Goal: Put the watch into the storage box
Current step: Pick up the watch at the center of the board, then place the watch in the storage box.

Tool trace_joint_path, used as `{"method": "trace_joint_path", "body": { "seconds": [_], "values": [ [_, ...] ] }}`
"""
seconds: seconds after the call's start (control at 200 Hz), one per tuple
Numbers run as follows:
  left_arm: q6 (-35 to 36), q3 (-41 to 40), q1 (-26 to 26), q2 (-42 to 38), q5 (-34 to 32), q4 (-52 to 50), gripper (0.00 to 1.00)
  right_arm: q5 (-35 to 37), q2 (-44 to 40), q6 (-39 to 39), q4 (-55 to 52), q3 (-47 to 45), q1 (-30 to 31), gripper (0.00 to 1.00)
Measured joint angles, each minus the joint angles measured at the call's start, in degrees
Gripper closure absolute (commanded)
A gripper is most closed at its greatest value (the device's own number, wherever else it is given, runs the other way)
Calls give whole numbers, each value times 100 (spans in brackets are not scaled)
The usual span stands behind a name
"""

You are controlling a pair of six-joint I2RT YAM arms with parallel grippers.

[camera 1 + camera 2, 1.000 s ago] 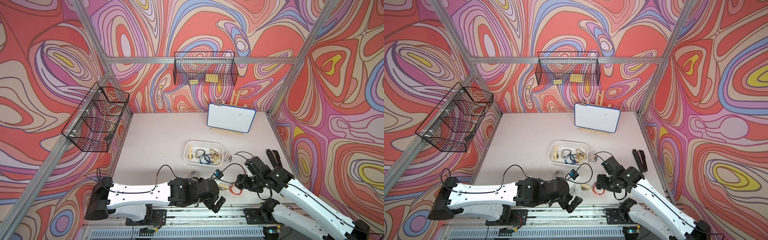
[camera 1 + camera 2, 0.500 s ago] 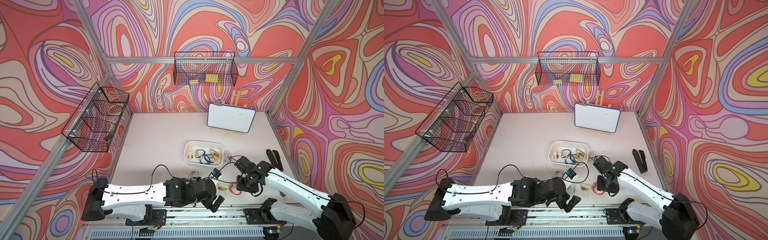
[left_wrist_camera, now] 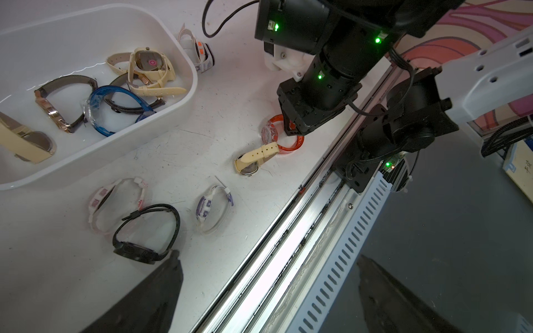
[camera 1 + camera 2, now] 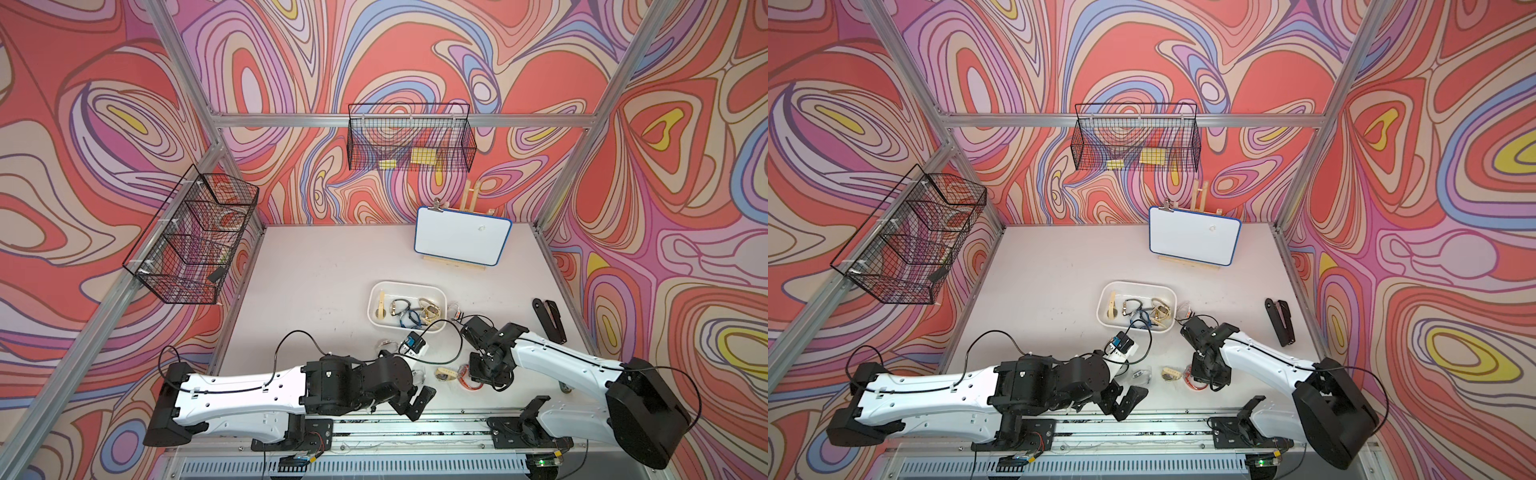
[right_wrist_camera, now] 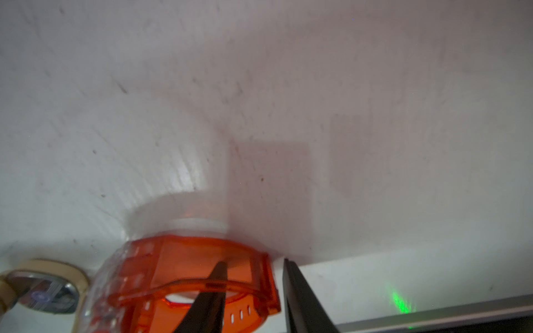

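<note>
Orange translucent watch (image 5: 187, 259) lies near the table (image 3: 202, 121) front edge, outside the white storage box (image 3: 173, 121), against a cream watch (image 3: 253, 157). Right gripper (image 5: 252, 265) sits low, fingers apart astride the strap, one inside the loop, not visibly pinching. Left gripper (image 4: 419, 402) hangs spread wide, empty. Grasping step; next likely needs a firm pinch, then a lift boxward.

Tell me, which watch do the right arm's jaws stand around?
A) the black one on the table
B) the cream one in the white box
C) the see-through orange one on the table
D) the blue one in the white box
C: in the right wrist view the right jaws straddle the strap of the orange watch, one inside its loop and one outside.
</note>
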Motion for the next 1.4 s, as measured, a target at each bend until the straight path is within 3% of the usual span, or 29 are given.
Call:
{"method": "trace_joint_path", "body": {
  "seconds": [0.265,0.606,0.906,1.072,1.397],
  "values": [
    [-107,-66,0,-94,-107,-92,0,107,72,-9,42,24,2,89],
    [-136,-66,0,-149,-260,-310,0,107,-435,-37,-92,133,7,90],
    [-216,-66,0,-612,-525,-603,0,361,-487,-527,-1019,2273,4,91],
    [-326,-63,0,-1036,-833,-1029,0,286,374,-1008,-1075,3580,4,91],
    [-629,-2,0,-1574,-1377,-1993,0,-442,3156,-1827,-522,5480,11,93]
  ]
}}
